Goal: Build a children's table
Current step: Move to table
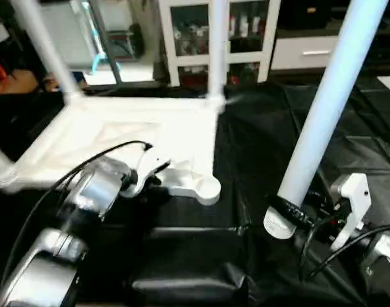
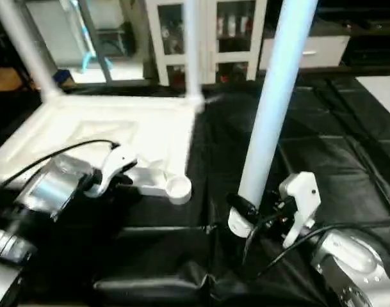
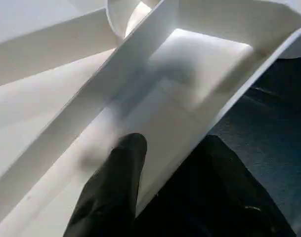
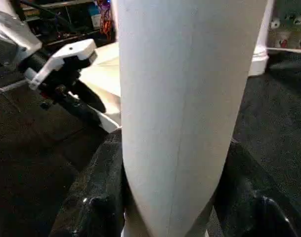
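Nearest, on the wrinkled black cloth [image 1: 259, 160] over the work surface, the right gripper [image 2: 262, 214] has its two black fingers clamped around the thick lower end of a long, smooth, tapered white tube leg [image 1: 326, 115], holding it nearly upright and leaning slightly. Beside it, the left gripper [image 3: 165, 192] straddles the thin near rim of the upturned white plastic square table top [image 1: 118, 137], one finger on the ribbed inside and one outside, just by the empty round corner socket [image 1: 207, 187]. Farther back, more white legs [image 1: 217, 48] stand in the top's other corner sockets before a white glass-door cabinet [image 1: 214, 32].
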